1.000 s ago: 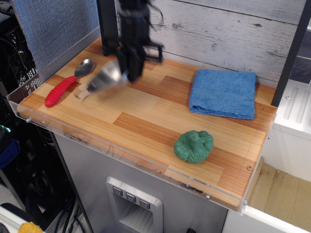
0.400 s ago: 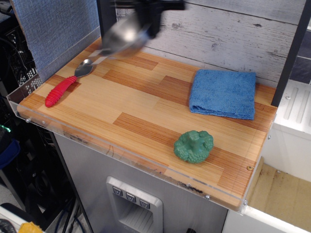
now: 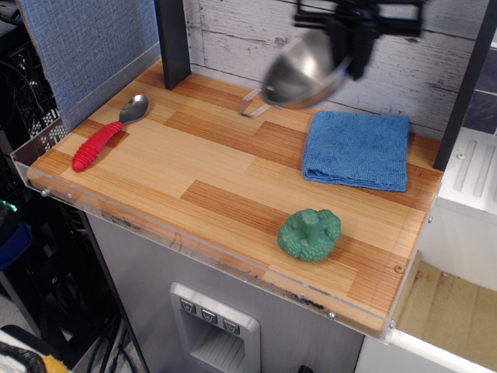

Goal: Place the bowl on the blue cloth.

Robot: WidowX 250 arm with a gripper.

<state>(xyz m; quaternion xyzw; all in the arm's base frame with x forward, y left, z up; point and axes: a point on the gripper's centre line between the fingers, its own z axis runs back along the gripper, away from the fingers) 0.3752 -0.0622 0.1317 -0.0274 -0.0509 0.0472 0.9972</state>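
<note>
The shiny steel bowl [image 3: 299, 71] hangs tilted in the air, blurred by motion, above the back of the table and just left of the blue cloth [image 3: 357, 148]. My gripper [image 3: 351, 48] is at the top of the frame, shut on the bowl's right rim; the fingers are blurred. One wire loop handle [image 3: 251, 104] dangles at the bowl's lower left. The blue cloth lies flat and bare at the back right of the wooden table [image 3: 194, 179].
A steel spoon with a red handle [image 3: 105, 135] lies at the left. A green lumpy toy [image 3: 310, 234] sits near the front right. A grey-blue fabric panel [image 3: 85, 43] and a black post [image 3: 172, 39] stand at the back left. A clear lip edges the table.
The gripper has lifted the bowl off the table at the left, raised it, and carried it to the right, toward the blue cloth.
</note>
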